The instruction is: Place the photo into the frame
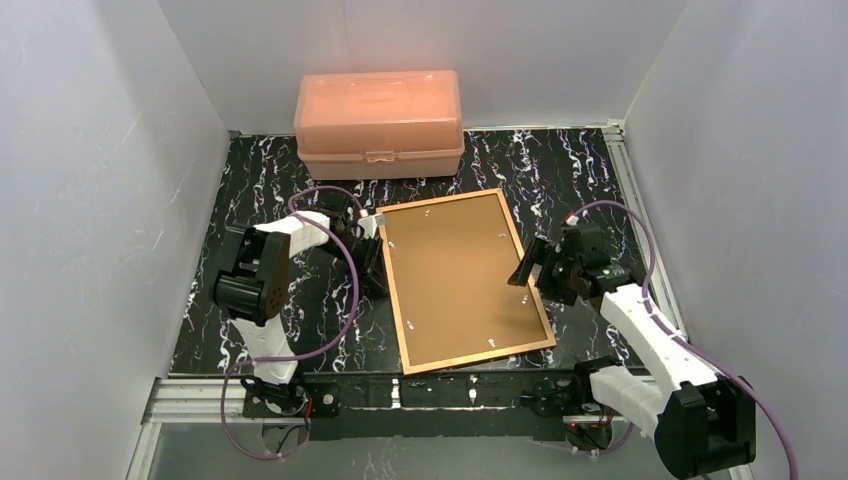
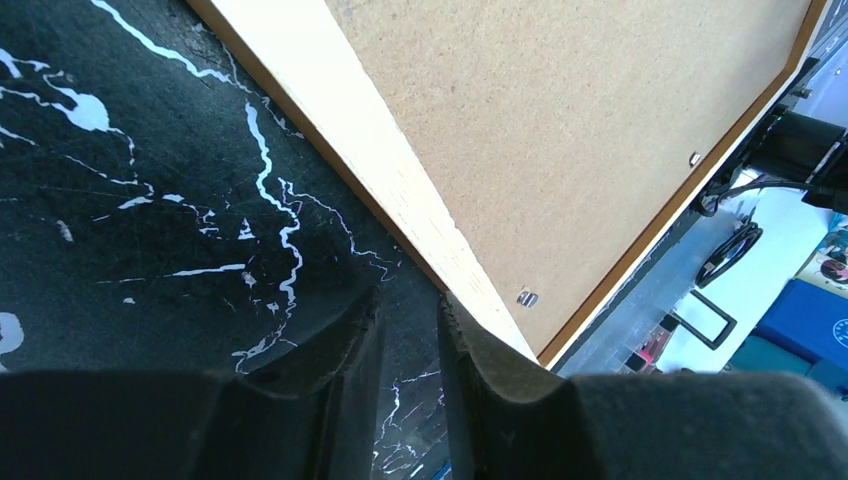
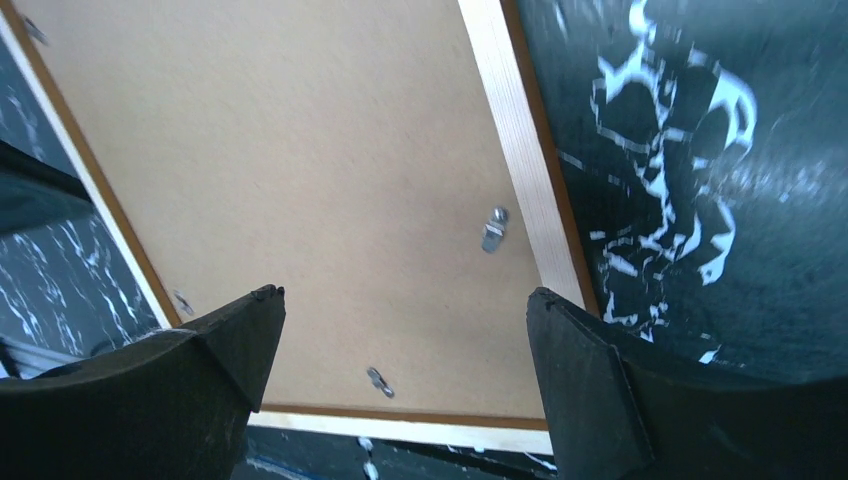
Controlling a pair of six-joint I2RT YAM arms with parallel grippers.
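From above, the frame lies face down in the middle of the table. It is turned slightly askew, its lower edge close to the table's near edge, and a pink box stands just behind it at the far edge. A brown backing board fills the frame and small metal clips dot its margin. The photo shows nowhere, so I would guess it is already shut in under the board, though I cannot tell, and if so little seems left but securing the back. The left gripper sits low at the frame's left side, about halfway along it, its arm folded back. The right gripper reaches in over the frame's right edge. Through the left wrist camera, the left gripper has its jaws close together with only a thin gap, bare table showing in it and nothing grasped. One finger is pressed up beside the pale wooden side of the frame, near a clip. Through the right wrist camera, the right gripper is spread wide and empty, poised above the board, with a clip between the fingers and the frame's rail just inside the right one.
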